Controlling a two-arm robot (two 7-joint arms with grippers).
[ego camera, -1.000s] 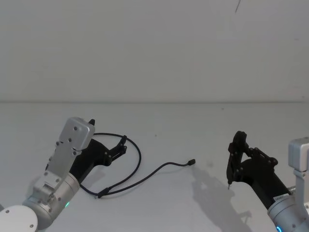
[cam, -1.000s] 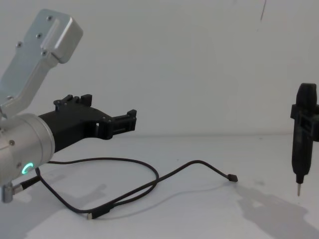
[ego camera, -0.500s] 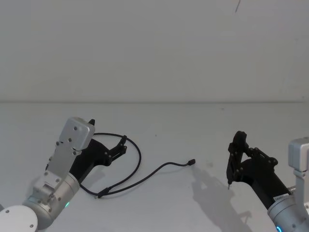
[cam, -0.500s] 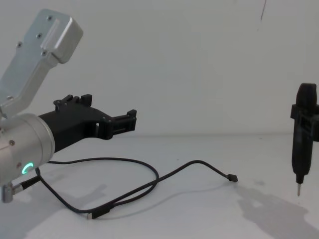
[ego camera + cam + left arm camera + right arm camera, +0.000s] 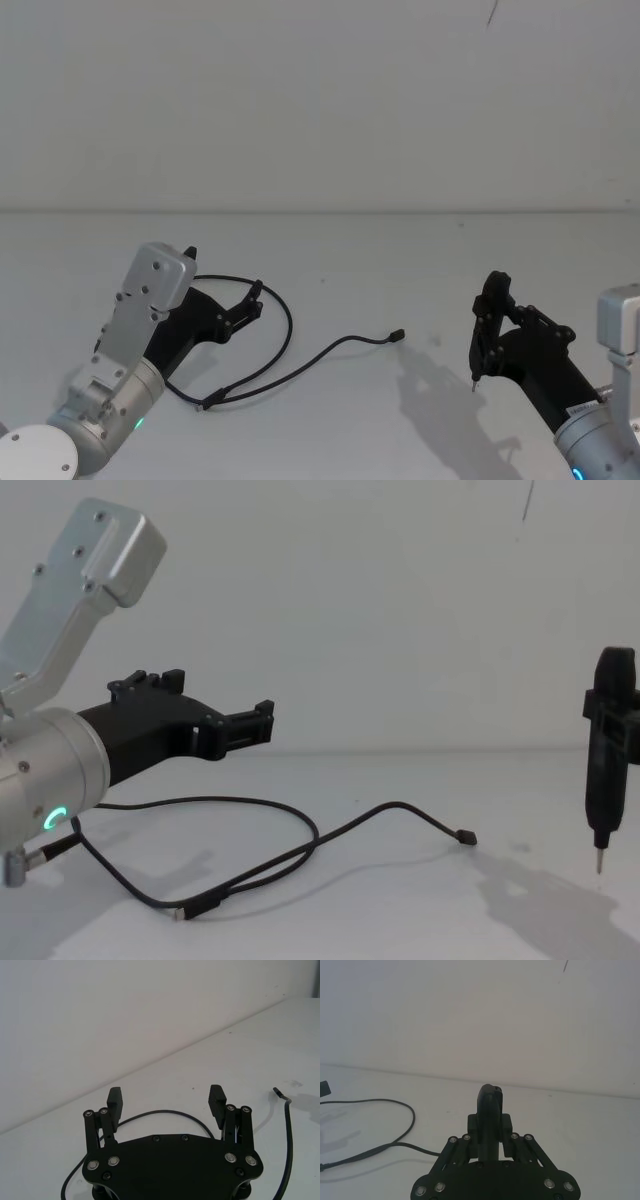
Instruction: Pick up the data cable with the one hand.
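The left gripper [image 5: 166, 1095] looks like matt black plastic with small shiny screws [image 5: 230, 1157]; its arm [image 5: 60, 770] is smooth silver metal. The data cable [image 5: 360, 339] has a smooth black sheath. The table [image 5: 400, 260] is matt white. The pen-like tool [image 5: 605, 770] is black, metal-tipped.

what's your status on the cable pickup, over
Left tool open, hovering above loop of data cable, no contact. Right tool off to the right, shut on metal-tipped pen. Cable flat on table, nothing blocking.
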